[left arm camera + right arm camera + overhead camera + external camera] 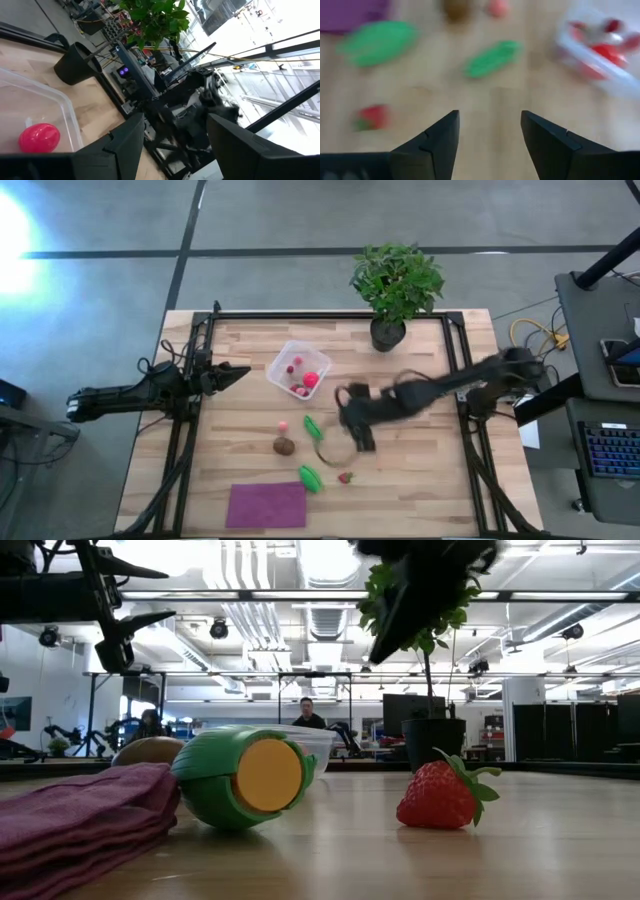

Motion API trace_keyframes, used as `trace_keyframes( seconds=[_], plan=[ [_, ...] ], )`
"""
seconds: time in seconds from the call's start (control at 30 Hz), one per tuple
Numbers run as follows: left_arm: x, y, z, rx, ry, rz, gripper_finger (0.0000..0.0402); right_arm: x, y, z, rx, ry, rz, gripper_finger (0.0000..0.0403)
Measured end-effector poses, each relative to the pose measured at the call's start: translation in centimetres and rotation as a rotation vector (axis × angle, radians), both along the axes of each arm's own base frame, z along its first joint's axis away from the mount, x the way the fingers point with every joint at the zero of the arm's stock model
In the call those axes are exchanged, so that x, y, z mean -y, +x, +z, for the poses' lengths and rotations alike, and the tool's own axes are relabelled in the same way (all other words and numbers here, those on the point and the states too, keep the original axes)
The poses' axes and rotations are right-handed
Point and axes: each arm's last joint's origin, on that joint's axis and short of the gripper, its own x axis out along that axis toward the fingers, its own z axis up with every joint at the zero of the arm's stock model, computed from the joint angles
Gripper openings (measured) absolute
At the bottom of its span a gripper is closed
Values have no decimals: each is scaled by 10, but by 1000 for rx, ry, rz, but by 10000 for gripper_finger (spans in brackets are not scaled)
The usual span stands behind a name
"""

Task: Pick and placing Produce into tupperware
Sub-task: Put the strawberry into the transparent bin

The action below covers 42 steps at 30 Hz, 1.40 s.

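On the bench (240, 470) lie two green pieces: one (313, 426) near the middle, one (310, 477) toward six o'clock. There is one brown oval (284, 445), one small pink bit (283, 425) just at its twelve o'clock, and one strawberry (345, 477). One clear tub (283, 358) holds one bright pink ball (311, 380) and a few small red bits, too small to count. One purple cloth (266, 505) and one potted plant (395, 290) make up the rest. Two arms, each with one hand: left (240, 371), right (352, 420).

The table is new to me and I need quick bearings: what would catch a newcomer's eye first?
The clear tub near the table's middle, already holding a red ball and small pink bits. The right gripper, open, hangs above loose pieces: two green pods, a strawberry, a brown oval. The left gripper waits, open, beside the tub.
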Motion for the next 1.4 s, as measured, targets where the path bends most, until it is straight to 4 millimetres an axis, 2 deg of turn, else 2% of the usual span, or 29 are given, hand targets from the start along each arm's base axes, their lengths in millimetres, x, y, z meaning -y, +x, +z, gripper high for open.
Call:
trace_keyframes(
  seconds=[0.13,0.3,0.47,0.6,0.73,0.9,1.07,1.4],
  plan=[
    [0,0,0,-1,0,0,201,-34,-18,-15,49,81,26,205],
    [0,0,0,0,0,0,201,-60,-22,-39,-18,153,-84,205],
    [0,0,0,1,0,1,201,-86,-5,-41,14,135,-120,205],
    [0,0,0,0,0,1,201,-104,5,-54,-65,120,-192,205],
    [0,0,0,-2,0,0,201,-125,12,-56,-119,130,-261,205],
    [0,0,0,-2,0,0,201,-149,20,-60,-161,117,-257,205],
    [0,0,0,-1,0,0,201,-159,24,-67,-183,121,-297,206],
    [0,0,0,-1,0,1,201,-156,27,-79,-223,103,-347,206]
  ],
)
